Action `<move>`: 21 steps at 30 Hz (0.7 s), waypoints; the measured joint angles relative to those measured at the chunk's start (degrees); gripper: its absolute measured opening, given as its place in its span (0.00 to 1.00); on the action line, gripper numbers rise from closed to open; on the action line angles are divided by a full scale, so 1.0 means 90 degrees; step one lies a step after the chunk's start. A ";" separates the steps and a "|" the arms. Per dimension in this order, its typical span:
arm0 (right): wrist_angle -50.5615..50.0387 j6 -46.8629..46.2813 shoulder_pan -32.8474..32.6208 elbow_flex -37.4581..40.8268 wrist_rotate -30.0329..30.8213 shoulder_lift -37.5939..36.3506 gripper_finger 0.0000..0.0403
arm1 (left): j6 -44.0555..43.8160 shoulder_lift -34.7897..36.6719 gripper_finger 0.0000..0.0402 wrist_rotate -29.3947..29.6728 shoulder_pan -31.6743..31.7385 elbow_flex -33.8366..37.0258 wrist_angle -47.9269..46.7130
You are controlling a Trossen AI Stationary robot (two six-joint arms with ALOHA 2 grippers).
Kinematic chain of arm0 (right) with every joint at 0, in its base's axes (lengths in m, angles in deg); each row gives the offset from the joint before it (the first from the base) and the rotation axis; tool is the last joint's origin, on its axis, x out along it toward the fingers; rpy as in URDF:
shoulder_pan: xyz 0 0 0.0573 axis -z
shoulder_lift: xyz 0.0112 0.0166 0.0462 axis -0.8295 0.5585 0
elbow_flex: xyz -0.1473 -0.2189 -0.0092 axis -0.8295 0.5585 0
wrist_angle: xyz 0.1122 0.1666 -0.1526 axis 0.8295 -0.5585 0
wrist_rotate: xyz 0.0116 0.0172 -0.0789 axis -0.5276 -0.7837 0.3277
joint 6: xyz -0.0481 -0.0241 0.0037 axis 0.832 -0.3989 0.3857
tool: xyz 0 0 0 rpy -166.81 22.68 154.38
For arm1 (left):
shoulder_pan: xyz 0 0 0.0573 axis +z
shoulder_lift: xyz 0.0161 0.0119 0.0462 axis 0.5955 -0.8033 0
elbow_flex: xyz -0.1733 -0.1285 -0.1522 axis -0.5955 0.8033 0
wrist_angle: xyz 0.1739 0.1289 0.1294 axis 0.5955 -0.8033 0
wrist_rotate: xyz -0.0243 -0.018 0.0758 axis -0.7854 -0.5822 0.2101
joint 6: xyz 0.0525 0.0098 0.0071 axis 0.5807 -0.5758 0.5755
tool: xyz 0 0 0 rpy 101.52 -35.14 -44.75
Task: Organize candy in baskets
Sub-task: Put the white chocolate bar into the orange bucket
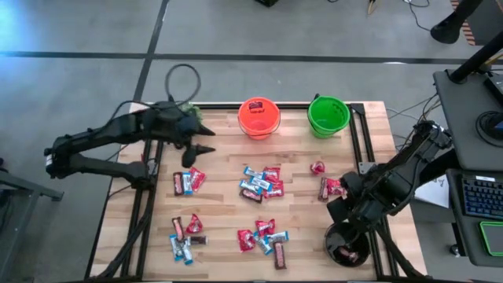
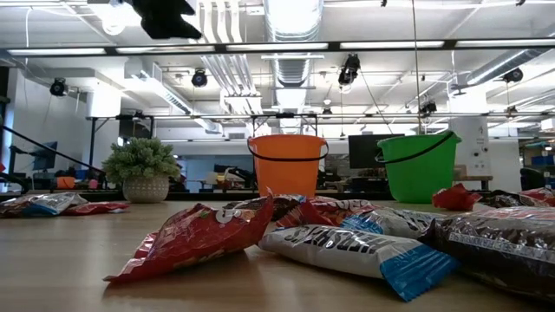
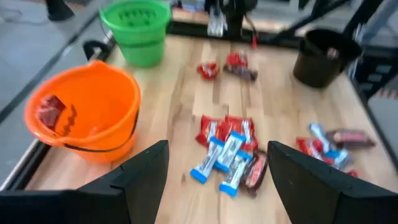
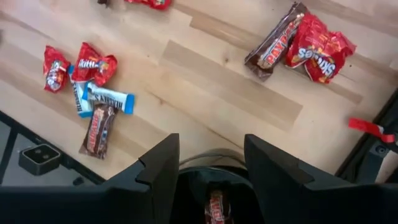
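Left gripper (image 1: 206,138): dark fingers spread wide, empty; bright orange plastic pail (image 3: 84,115) just beside them, holding what looks like a red wrapper.
Right gripper (image 4: 208,163): fingers parted, empty, directly above round black bowl (image 1: 346,244); one wrapped candy (image 4: 215,208) lies inside, below the gap.
Bright green pail (image 1: 328,115): well apart from both.

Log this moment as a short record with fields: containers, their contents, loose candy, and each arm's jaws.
Containers: bright orange plastic pail, bright green plastic pail, both at the table's far edge; round black bowl at the near right corner.
Contents: red-wrapped candy in the orange pail; dark brown wrapped bar in the black bowl; green pail shows nothing inside.
Loose candy: clusters of red, blue-and-white and brown wrapped candies across the wooden table.
Left gripper: jaws open, empty, left of the orange pail.
Right gripper: jaws open, above the black bowl.
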 joint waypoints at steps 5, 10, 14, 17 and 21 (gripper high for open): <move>0.0004 0.0050 0.0133 0.0000 0.0008 0.0000 0.43 | 0.0427 -0.0650 0.63 -0.0004 0.0000 0.0000 0.0011; 0.0007 0.0048 0.0150 0.0000 0.0038 0.0000 0.43 | 0.0761 -0.1307 0.63 -0.0004 0.0000 0.0000 0.0133; 0.0012 0.0046 0.0148 0.0000 0.0041 0.0000 0.43 | 0.0868 -0.1822 0.63 0.0016 0.0000 0.0000 0.0281; 0.0014 0.0046 0.0147 0.0000 0.0041 0.0000 0.43 | 0.0959 -0.2142 0.63 0.0028 0.0000 0.0000 0.0474; 0.0019 0.0046 0.0147 0.0000 0.0042 0.0000 0.43 | 0.1185 -0.2489 0.63 0.0040 0.0005 0.0000 0.0649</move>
